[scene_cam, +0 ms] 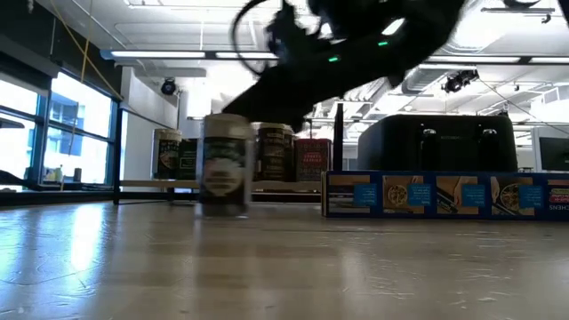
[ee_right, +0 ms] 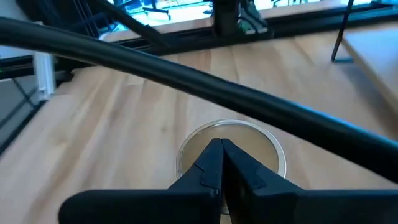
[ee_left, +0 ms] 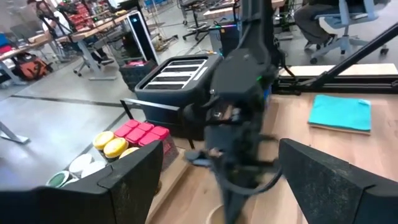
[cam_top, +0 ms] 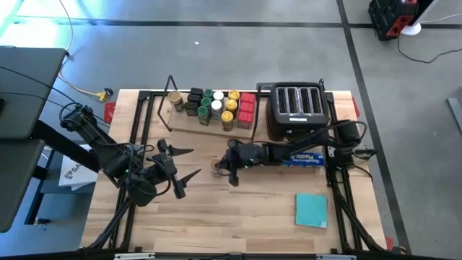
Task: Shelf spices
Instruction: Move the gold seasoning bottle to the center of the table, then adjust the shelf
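right gripper (ee_right: 221,163) closed, above jar (ee_right: 231,152)

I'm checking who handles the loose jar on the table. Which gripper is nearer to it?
Right. The right gripper, fingers shut, sits directly above the tan-lidded jar. The left gripper, open, hangs beside it, clearly apart toward the robot's left.

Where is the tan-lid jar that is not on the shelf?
In the high view the jar stands alone mid-table, in front of the shelf, directly under the shut right tool.
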{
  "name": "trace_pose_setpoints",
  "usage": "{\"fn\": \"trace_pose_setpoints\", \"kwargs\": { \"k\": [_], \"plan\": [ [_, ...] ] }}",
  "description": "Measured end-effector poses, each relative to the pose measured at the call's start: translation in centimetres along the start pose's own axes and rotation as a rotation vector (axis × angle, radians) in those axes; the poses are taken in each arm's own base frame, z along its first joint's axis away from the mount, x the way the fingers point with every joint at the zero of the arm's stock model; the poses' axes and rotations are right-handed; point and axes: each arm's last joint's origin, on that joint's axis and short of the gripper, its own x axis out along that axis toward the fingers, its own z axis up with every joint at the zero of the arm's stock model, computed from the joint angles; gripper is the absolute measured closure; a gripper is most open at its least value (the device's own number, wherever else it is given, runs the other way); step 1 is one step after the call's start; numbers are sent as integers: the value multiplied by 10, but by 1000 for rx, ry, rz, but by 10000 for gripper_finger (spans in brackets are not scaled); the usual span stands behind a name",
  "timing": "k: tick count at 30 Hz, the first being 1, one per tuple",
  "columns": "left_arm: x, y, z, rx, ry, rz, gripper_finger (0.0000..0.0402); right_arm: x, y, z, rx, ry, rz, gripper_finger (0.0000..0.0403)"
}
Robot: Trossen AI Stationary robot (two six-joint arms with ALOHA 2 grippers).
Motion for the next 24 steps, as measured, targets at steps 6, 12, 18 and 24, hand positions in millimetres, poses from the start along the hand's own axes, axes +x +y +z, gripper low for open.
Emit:
{"fn": "trace_pose_setpoints", "kwargs": {
  "k": [6,12,18,24],
  "plan": [
    [0,0,0,-2,3,-9,88,26,-2,38,-163,-2,-25,403],
    [0,-1,0,-52,10,-25,88,-12,25,80,-307,24,-155,403],
    [0,-2,-1,-108,45,-89,88,-72,70,86,-421,191,-226,403],
    [4,0,-2,-117,60,-82,88,-114,55,43,-328,399,-289,403]
  ]
}}
